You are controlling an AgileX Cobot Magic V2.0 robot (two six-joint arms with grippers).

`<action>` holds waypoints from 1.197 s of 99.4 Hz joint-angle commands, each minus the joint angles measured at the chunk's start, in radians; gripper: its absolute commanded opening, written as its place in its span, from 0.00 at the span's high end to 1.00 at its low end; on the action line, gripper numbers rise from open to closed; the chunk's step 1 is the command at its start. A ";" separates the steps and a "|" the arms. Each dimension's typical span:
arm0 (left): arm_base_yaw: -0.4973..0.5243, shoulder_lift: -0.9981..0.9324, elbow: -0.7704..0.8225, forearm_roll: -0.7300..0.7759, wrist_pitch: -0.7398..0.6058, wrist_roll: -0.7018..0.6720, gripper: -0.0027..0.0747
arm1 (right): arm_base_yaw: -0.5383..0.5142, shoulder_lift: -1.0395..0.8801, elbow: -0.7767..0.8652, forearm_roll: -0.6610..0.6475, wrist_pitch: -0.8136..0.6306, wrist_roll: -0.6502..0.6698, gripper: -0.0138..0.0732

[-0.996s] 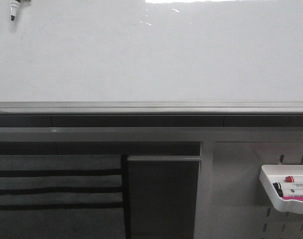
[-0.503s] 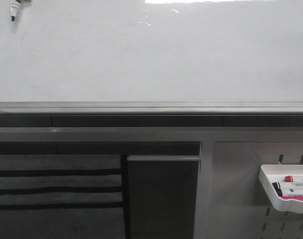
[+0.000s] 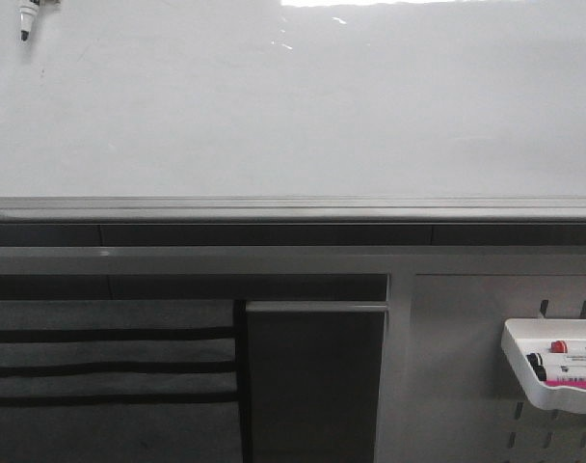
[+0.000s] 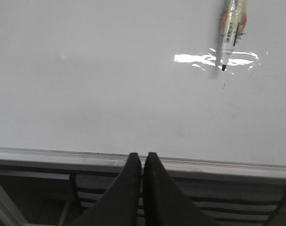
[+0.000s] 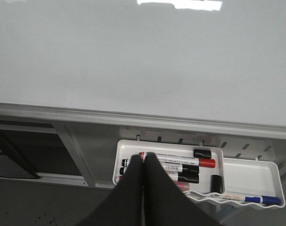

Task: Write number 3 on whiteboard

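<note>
The whiteboard (image 3: 293,106) filled the upper half of the front view, its grey rail (image 3: 293,207) running full width below, and no number 3 was visible on it in any view. A marker (image 4: 231,30) appeared high on the board in the left wrist view, tip down, with only a tiny dark speck beneath it; what held it could not be told. The left gripper (image 4: 143,162) was clenched with nothing in it, pointing at the rail. The right gripper (image 5: 143,165) was likewise clenched and empty, above the white marker tray (image 5: 249,176), which held several capped pens.

The likely trouble was that neither gripper held a pen, so any stroke attempted now would leave the board blank. A clenched gripper driven toward the tray could also knock the pens about instead of picking one.

Compared with a second earlier, the dark panel (image 3: 315,381) beneath the rail had not moved; the board and marker were unchanged.
</note>
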 commanded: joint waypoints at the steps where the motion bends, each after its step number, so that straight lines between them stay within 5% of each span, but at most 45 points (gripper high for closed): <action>1: -0.018 0.015 -0.034 0.004 -0.068 0.001 0.99 | 0.022 0.017 -0.035 0.000 -0.103 -0.017 0.92; 24: -0.081 0.048 -0.034 0.006 -0.075 0.031 0.99 | 0.038 0.069 -0.035 0.035 -0.111 -0.017 0.83; 37: -0.124 0.086 -0.034 0.006 -0.118 0.051 0.85 | 0.068 0.088 -0.036 0.054 -0.125 -0.017 0.52; 49: -0.167 0.150 -0.034 0.000 -0.247 0.051 0.60 | 0.108 0.090 -0.036 0.085 -0.157 -0.017 0.33; 60: -0.195 0.216 -0.036 0.000 -0.386 0.051 0.47 | 0.140 0.090 -0.036 0.085 -0.193 -0.017 0.33; 119: -0.192 0.749 -0.359 0.011 -0.486 0.051 0.49 | 0.156 0.090 -0.036 0.085 -0.208 -0.017 0.33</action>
